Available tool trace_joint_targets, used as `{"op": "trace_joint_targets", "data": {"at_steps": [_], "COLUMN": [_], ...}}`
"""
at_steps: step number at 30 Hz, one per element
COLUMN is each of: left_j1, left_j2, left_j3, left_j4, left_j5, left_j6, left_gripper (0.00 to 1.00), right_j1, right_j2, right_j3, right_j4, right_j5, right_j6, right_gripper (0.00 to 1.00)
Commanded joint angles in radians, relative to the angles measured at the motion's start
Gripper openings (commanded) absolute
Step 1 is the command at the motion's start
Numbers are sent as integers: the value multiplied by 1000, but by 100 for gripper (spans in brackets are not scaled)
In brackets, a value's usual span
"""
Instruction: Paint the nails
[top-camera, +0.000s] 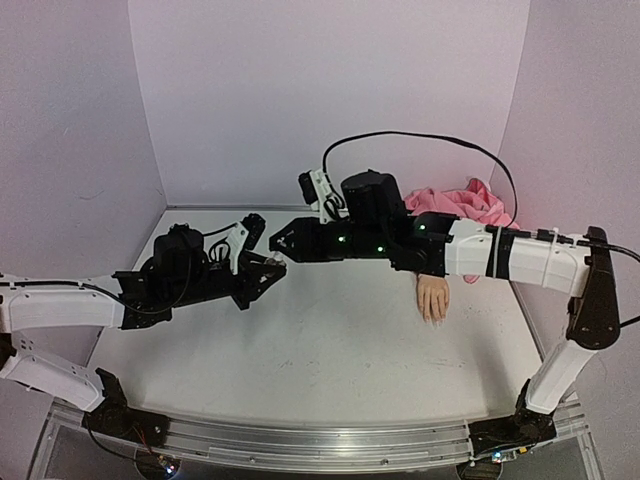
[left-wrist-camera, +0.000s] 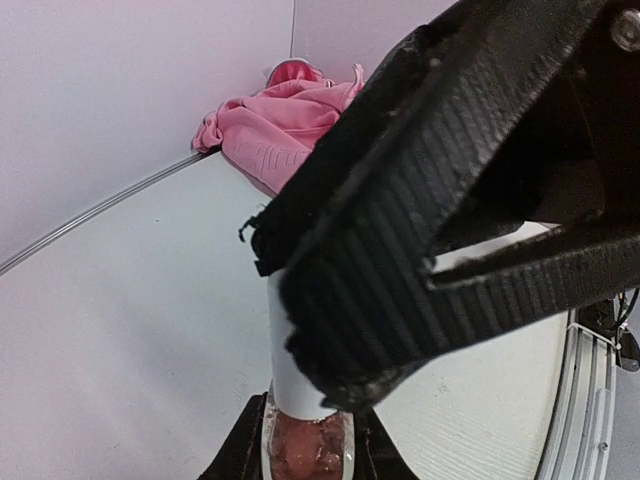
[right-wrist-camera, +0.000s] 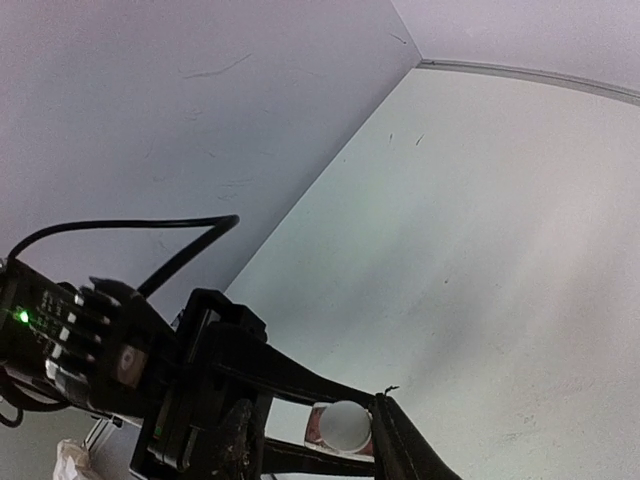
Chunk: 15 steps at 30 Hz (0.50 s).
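Inside left gripper (left-wrist-camera: 306, 455), white-capped polish bottle (right-wrist-camera: 343, 424).

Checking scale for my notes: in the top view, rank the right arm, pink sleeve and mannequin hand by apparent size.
1. Right arm, largest by far.
2. Pink sleeve, partly hidden behind the arm.
3. Mannequin hand, smallest.

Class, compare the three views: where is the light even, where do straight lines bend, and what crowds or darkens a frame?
Top external view: soft, even light; the front rail bows from lens distortion. Left wrist view: the right end effector looms dark close to the lens, hiding part of the white cap. Right wrist view: the left arm is nearly black, only its green light bright.
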Motion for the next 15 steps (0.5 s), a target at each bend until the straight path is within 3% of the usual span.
{"op": "trace_joint_targets", "data": {"at_steps": [1,7,10,15], "left_j1": [-3,-3,-3,-4], "left_j2": [-31,-36,-33,-36], "left_j3": [6,16,22,31], "left_j4": [49,48,48,48], "left_j5": [-16,-5,3,86], "left_j6": [-13,-27,-35,-77], "left_gripper": [0,0,0,0], "right_j1": [-2,-1,0,-4], "right_j2": [29,34,25,-13], "right_j3": [59,59,52,17], "right_j4": [25,29,31,40], "right_j5": [7,7,3,-26], "right_j6": [28,26,15,-55], "right_gripper": [35,32,16,0]}}
